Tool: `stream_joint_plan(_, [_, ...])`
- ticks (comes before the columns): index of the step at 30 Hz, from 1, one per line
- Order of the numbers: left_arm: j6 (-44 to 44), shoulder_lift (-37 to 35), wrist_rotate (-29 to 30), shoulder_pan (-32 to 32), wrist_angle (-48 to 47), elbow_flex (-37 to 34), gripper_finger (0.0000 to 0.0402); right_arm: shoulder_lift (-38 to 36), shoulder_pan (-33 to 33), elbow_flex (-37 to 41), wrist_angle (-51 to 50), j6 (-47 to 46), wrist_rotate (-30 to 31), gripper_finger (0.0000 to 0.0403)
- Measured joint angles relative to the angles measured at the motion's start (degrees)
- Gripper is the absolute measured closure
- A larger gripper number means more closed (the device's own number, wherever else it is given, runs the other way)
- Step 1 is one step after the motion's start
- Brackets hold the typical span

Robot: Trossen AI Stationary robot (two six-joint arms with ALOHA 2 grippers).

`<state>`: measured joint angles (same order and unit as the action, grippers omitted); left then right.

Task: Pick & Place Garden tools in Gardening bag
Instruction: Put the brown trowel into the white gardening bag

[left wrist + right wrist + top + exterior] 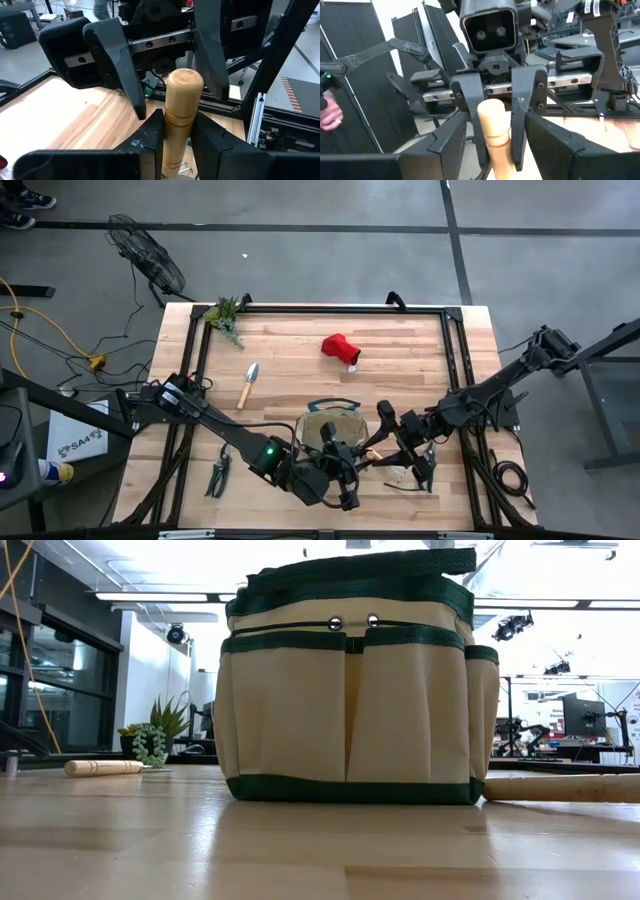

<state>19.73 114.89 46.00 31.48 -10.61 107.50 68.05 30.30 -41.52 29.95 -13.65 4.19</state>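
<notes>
The tan gardening bag (330,428) with green trim stands near the table's front middle and fills the low view (350,690). My left gripper (352,468) is just right of the bag, shut on a wooden-handled tool (182,110) whose head is hidden. My right gripper (392,444) faces it, open, with its fingers (451,142) on either side of the handle's rounded end (492,112) without touching it. A silver trowel (248,385), a red glove (340,348) and a green-handled pruner (220,472) lie flat on the table. My left gripper pinches the wooden handle (176,142) between its two fingers (150,137), a short way back from the rounded free end. The fingers lie along the handle, which sticks out past them toward my right gripper. The tool's head is out of view.
A green plant sprig (226,315) lies at the far left corner. Another tool (402,476) lies under my right gripper. A wooden handle (560,787) lies level right of the bag in the low view. Black frame rails (320,308) border the table.
</notes>
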Motion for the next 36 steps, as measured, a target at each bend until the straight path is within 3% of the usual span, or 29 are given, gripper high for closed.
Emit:
stream_joint_plan(7, [0.0, 0.0, 0.1, 0.0, 0.2, 0.0, 0.0336, 0.2, 0.0, 0.0, 0.3, 0.3, 0.4, 0.0224])
stream_joint_plan(26, [3.9, 0.1, -1.3, -1.2, 0.5, 0.0, 0.0336, 2.4, 0.1, 0.0, 3.4, 1.9, 1.4, 0.0340])
stream_joint_plan(36, [3.4, 0.1, -2.0, -1.2, 0.4, 0.0, 0.0336, 2.4, 1.4, 0.0, 3.3, 1.9, 3.5, 0.0340])
